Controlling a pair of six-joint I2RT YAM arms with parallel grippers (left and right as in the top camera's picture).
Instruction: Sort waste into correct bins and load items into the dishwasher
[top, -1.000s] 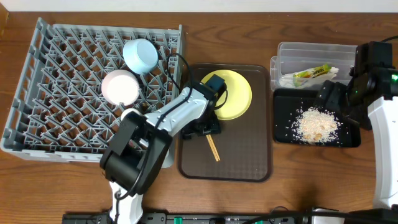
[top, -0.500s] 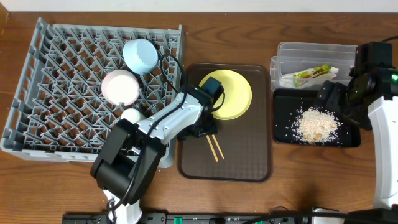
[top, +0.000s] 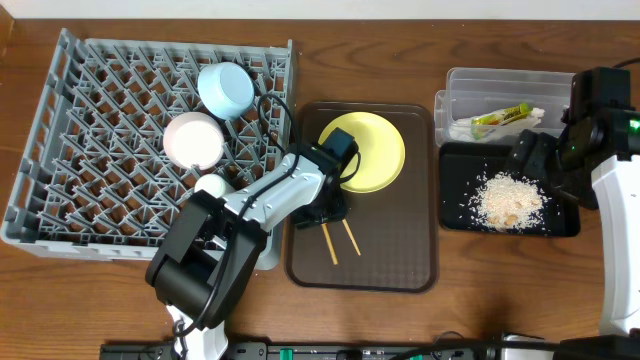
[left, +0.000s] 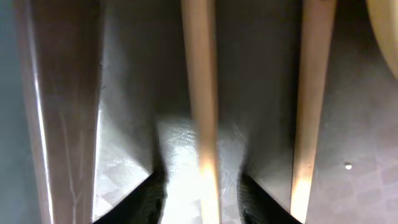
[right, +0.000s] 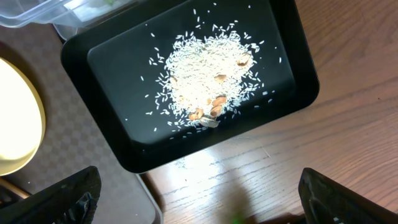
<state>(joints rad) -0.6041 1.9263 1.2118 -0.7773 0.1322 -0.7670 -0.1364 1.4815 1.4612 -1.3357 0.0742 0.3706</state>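
Note:
Two wooden chopsticks (top: 338, 241) lie apart on the brown serving tray (top: 390, 260). My left gripper (top: 325, 212) is low over their upper ends. In the left wrist view its jaws (left: 202, 186) are open astride one chopstick (left: 200, 81), and the other chopstick (left: 312, 93) lies to the right. The pale-yellow plate (top: 368, 150) sits at the tray's far end. My right gripper (top: 535, 165) is wide open and empty (right: 205, 205) above the black tray (top: 450, 215) of rice scraps (top: 510, 200). The green-and-orange wrapper (top: 505, 117) lies in the clear tub (top: 500, 82).
The grey dish rack (top: 90, 200) fills the left side and holds a light-blue bowl (top: 225, 90), a white bowl (top: 193, 140) and a small white cup (top: 210, 187). The black tray (right: 292, 56) and the plate's edge (right: 18, 124) show in the right wrist view.
The chopsticks lay close together; now they are spread apart, one shifted left. My left gripper has barely moved. The right arm has not moved.

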